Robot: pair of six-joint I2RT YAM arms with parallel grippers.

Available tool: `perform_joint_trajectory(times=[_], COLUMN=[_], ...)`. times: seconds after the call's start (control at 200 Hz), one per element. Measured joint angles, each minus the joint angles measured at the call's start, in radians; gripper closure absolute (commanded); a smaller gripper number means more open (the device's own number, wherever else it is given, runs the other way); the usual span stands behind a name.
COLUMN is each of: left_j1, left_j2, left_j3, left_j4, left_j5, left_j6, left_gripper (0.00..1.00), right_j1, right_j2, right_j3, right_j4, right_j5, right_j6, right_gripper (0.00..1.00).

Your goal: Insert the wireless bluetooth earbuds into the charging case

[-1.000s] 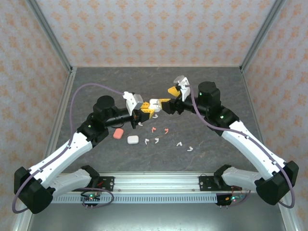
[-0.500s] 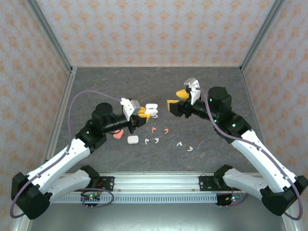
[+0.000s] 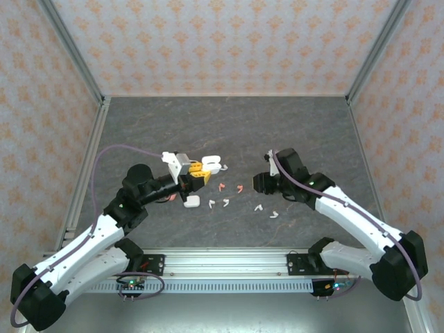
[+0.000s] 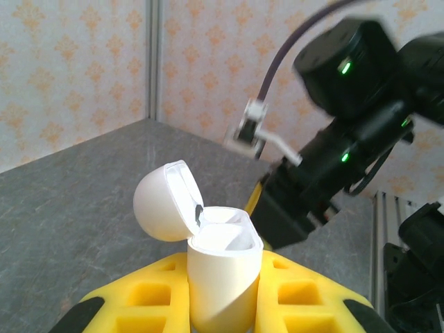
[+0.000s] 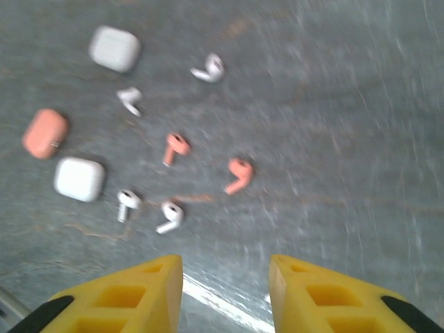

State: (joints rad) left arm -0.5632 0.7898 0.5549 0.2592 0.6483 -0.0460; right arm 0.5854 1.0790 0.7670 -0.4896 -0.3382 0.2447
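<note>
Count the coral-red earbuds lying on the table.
2. Both lie loose on the table, side by side: one coral-red earbud toward the left arm's side, the other coral-red earbud toward the right arm's. The left arm covers some tabletop, so more could be hidden.

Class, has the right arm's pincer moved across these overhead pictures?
Yes. The right pincer drew back toward the robot, from beyond the two coral-red plastic earbuds to level with them.

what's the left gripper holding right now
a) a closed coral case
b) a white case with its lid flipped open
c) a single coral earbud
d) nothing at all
B: in the left wrist view the left gripper is pinched on a white charging case, held upright with its lid hinged back.
</note>
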Motion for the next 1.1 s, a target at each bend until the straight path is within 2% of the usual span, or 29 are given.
perform_joint_trajectory(times=[0.28,0.801,1.101], left_j1=[0.0,-0.013,-0.013], left_j2=[0.015,0.04,0.04], left_j3=[0.0,0.009,0.02], left_j4=[0.053,0.051,0.048], left_j5=[0.047,0.051,0.051], left_j6=[-0.036,-0.035,-0.033], left_gripper=[1.0,1.0,1.0], right_j1=[0.003,0.054,0.056], right_j2=[0.071,0.292,0.322], right_j3=[-0.14,-0.128,-0.113], right_j4=[0.0,0.067,0.072], right_j5=[0.0,0.007,0.026], right_j6=[0.126,0.156,0.156], right_gripper=[0.66,0.68,0.71])
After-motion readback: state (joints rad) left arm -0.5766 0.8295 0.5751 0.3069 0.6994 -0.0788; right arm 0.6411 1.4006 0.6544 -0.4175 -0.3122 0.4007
